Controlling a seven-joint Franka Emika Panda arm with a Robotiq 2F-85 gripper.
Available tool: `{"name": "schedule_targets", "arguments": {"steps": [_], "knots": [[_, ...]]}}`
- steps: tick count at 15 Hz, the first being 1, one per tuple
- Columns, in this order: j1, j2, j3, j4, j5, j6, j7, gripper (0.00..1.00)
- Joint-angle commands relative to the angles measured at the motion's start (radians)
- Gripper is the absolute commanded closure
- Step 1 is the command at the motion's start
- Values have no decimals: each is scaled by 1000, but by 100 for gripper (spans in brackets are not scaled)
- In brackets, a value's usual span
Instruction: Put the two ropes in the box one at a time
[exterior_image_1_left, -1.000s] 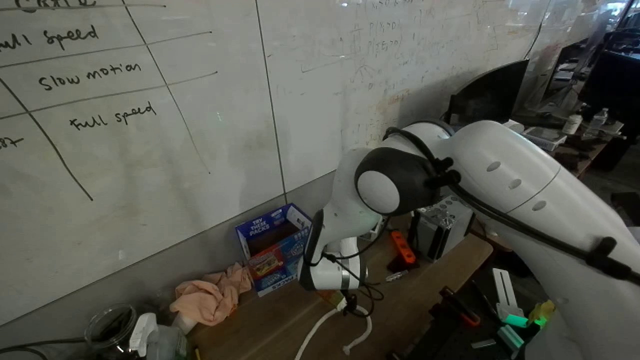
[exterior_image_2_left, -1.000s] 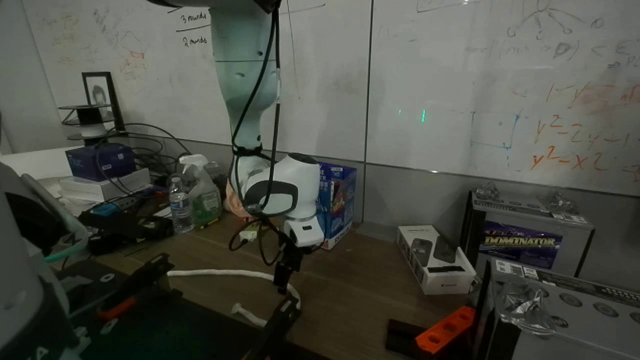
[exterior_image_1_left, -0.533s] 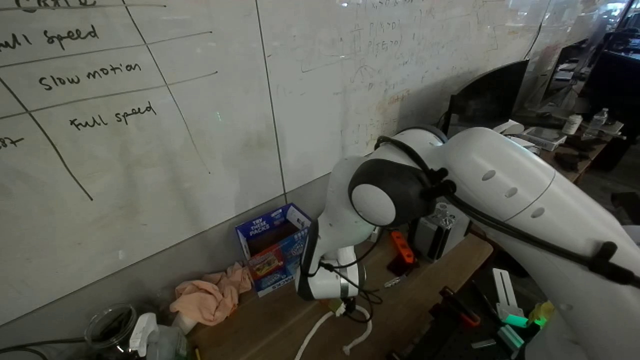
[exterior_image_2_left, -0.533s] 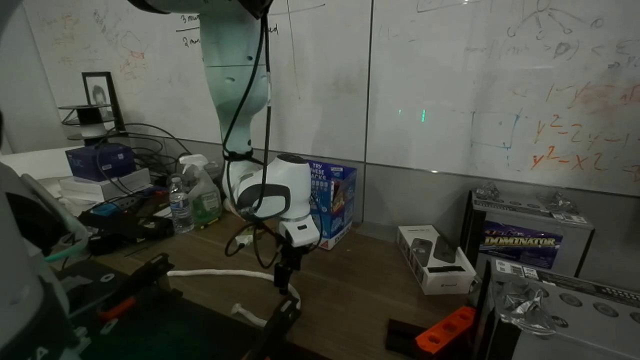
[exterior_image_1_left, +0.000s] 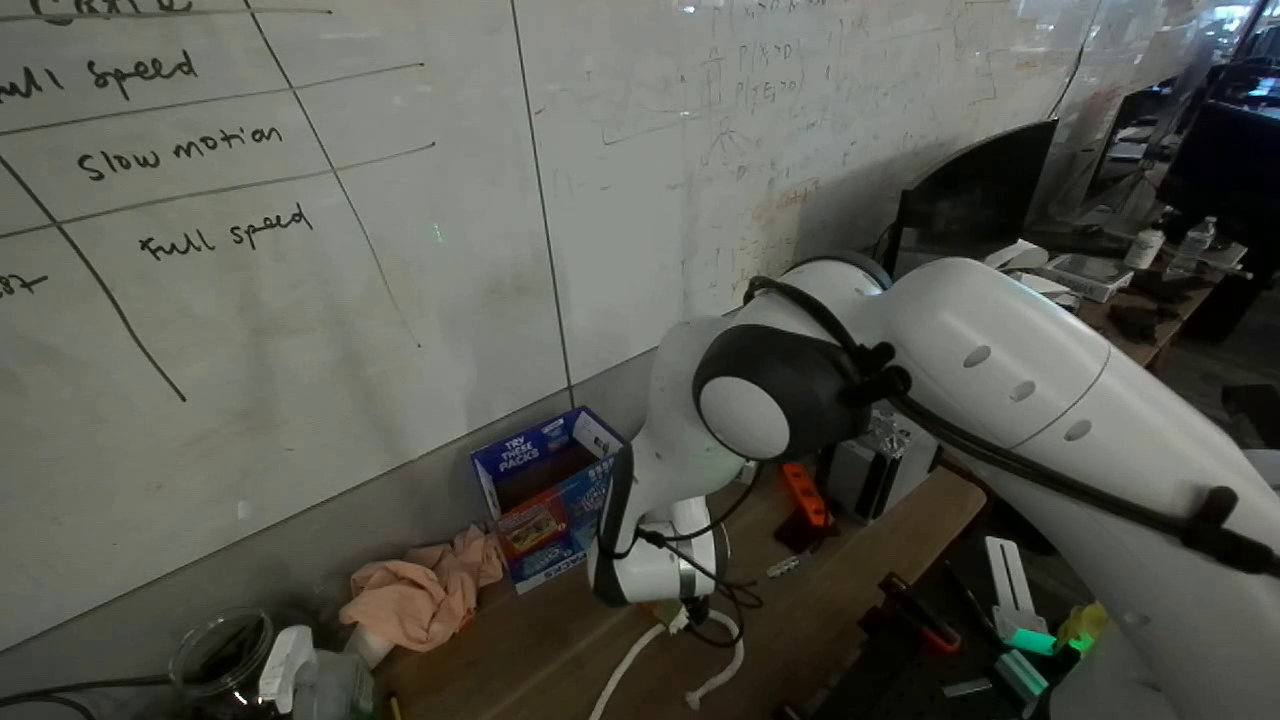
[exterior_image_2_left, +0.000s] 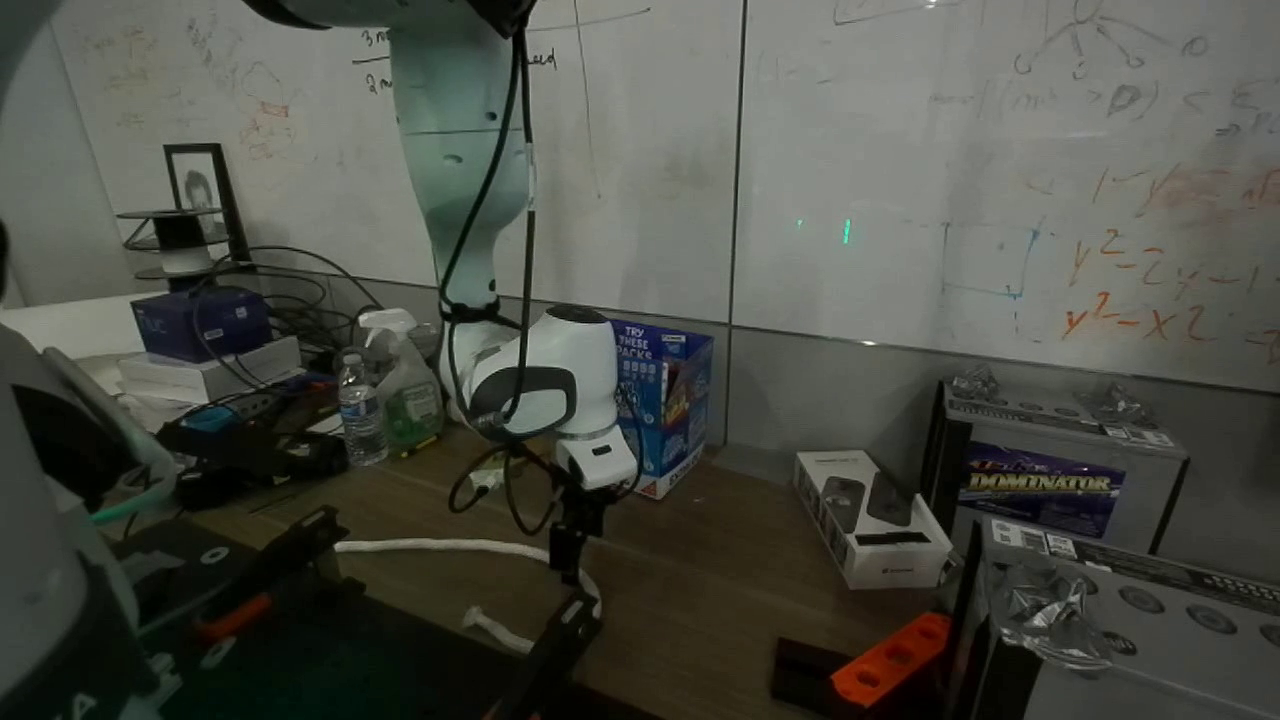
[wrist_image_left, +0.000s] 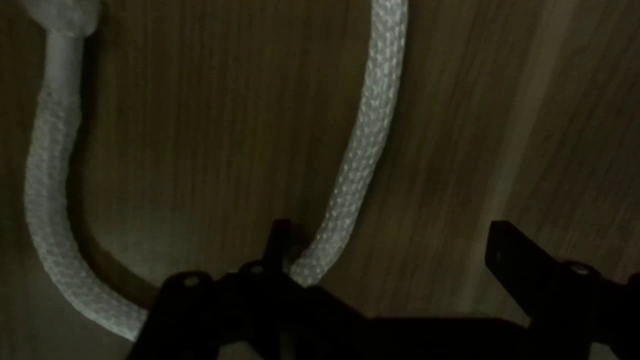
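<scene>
In the wrist view the gripper (wrist_image_left: 390, 224) has its fingers spread wide, one hiding part of a white braided rope (wrist_image_left: 363, 145) on the wooden table (wrist_image_left: 225, 125). In an exterior view the blue snack box (exterior_image_1_left: 570, 520) stands open-topped below the whiteboard (exterior_image_1_left: 470, 250), the rope outside it. In an exterior view the gripper points down at the rope's curve.

White braided rope (wrist_image_left: 372, 117) on a brown, streaky-grained counter (wrist_image_left: 200, 140).
In the wrist view, the jaws at four and seven o'clock are black; in an exterior view, the box (exterior_image_1_left: 570, 518) is blue, printed white and red, the cloth (exterior_image_1_left: 420, 600) at its eight o'clock peach.
</scene>
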Motion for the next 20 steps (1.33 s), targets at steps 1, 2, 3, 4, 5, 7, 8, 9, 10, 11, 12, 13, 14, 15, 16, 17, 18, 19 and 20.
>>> {"name": "schedule_targets", "arguments": {"steps": [1, 2, 3, 4, 5, 7, 8, 9, 10, 11, 12, 13, 14, 15, 16, 17, 18, 19, 20], "knots": [[13, -9, -16, -6, -27, -5, 13, 26], [13, -11, -17, -9, -32, -4, 11, 35], [10, -15, -15, -13, -34, -3, 9, 42], [10, -16, -15, -15, -39, 4, 4, 49], [15, -23, -20, -24, -40, 3, 9, 58], [18, -38, -32, -36, -47, -7, 12, 73], [18, -47, -38, -42, -53, -15, 11, 80], [19, -59, -49, -48, -64, -28, 10, 86], [16, -68, -57, -50, -77, -41, 7, 89], [5, -90, -66, -56, -98, -68, -5, 90], [0, -101, -76, -57, -117, -85, -6, 91], [-5, -124, -90, -63, -141, -107, -8, 89], [-5, -143, -107, -65, -164, -130, -2, 88], [-13, -176, -118, -74, -191, -152, -9, 86], [-11, -207, -134, -83, -218, -169, -5, 87], [-6, -252, -151, -105, -250, -179, -6, 87], [7, -302, -174, -131, -283, -188, 3, 88], [14, -351, -189, -155, -321, -189, 3, 87], [27, -392, -209, -175, -363, -190, 13, 87]]}}
